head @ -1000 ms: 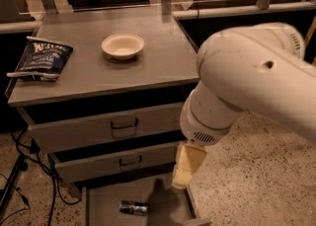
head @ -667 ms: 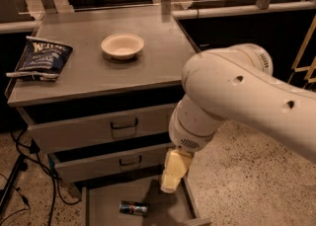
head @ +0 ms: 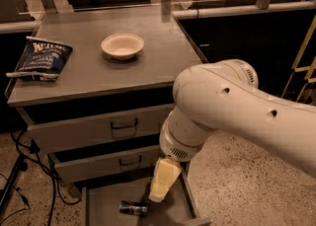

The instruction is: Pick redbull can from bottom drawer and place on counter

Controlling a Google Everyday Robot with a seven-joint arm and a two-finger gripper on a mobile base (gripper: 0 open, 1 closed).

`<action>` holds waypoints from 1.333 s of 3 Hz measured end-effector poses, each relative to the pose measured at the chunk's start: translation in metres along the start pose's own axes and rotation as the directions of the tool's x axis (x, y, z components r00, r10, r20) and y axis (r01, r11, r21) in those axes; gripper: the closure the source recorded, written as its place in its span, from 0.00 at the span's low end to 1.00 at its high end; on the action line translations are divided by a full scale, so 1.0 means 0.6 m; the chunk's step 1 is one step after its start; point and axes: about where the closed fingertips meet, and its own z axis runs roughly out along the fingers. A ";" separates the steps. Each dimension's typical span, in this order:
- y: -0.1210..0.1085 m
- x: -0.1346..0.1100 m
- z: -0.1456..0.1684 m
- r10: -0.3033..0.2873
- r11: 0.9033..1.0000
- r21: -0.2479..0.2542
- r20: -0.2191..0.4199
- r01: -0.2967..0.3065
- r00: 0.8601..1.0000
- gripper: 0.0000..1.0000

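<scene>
The cream-coloured gripper [head: 157,195] has swung leftward and lower, now just above-right of the small, slim blue-and-silver redbull can [head: 133,208], which lies unmoved in the open grey metal bottom drawer [head: 101,206]; I cannot tell whether the gripper is released or clenched, and the grasp seems close.

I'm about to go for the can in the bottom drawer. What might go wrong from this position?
1. The redbull can lies on its side on the bottom drawer floor, left of the claw; a nudge may roll it away.
2. The arm's bulky wrist hangs close in front of the middle drawer; lowering further may bump it.
3. A bowl and a chip bag sit on the counter; placing near them may knock them.
</scene>
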 end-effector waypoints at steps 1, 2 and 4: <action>0.024 -0.037 0.068 0.019 1.000 -0.018 0.018 -0.019 1.000 0.00; 0.039 -0.080 0.173 0.033 0.999 -0.044 0.035 -0.032 0.999 0.00; 0.056 -0.092 0.209 0.058 0.997 -0.054 0.065 -0.054 0.996 0.00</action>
